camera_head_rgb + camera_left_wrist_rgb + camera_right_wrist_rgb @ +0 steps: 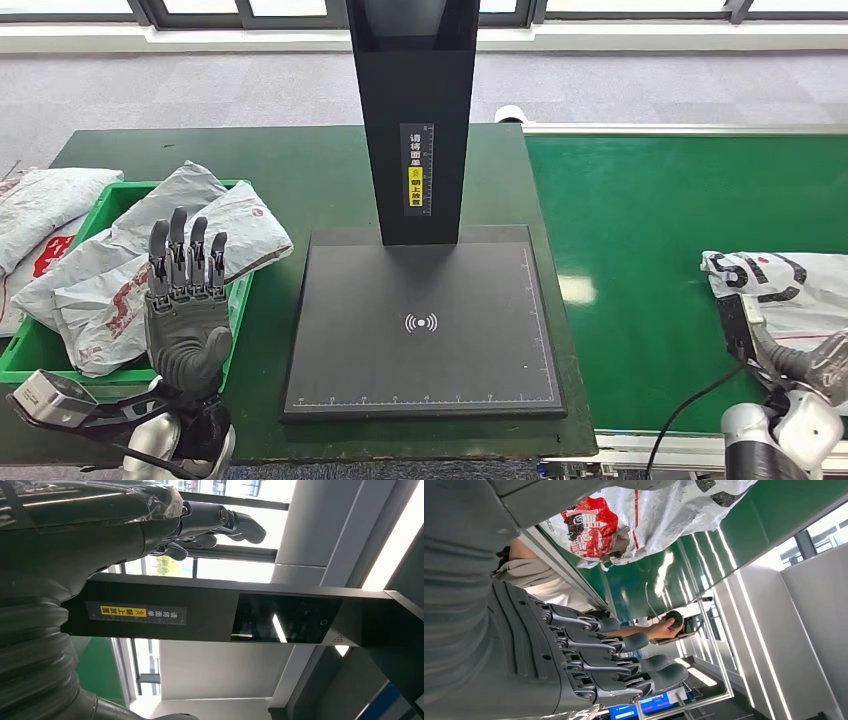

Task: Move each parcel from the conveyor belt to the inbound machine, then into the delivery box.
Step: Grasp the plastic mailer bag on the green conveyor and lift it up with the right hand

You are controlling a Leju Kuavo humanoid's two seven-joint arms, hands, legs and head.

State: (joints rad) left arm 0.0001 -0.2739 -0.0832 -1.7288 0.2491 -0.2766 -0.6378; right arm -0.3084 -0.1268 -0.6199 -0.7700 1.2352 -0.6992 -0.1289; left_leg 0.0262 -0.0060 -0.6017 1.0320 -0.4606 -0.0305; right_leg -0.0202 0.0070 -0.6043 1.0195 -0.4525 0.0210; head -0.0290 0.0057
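Head view: one parcel (785, 290) lies on the green conveyor belt (650, 250), at its right edge near the front rail. It is a grey-white poly mailer with red and black print, crumpled and slack. Judged light, soft and floppy, with a slick film surface likely to slide under the fingers. Best hold is probably a pinch across a bunched fold or around the thicker middle, not a flat corner.

Right hand (815, 365) sits at the parcel's near edge, fingers stretched out side by side in the right wrist view and holding nothing; whether it touches the bag, cannot tell.

Left hand (187, 300) is raised, fingers straight up, empty, in front of the green delivery box (125, 195).

Count: one parcel on the belt; about three mailers in the box (200, 225), exact number unclear; more bags (45, 200) lie at the far left edge. Inbound machine (425, 320) plate carries nothing.
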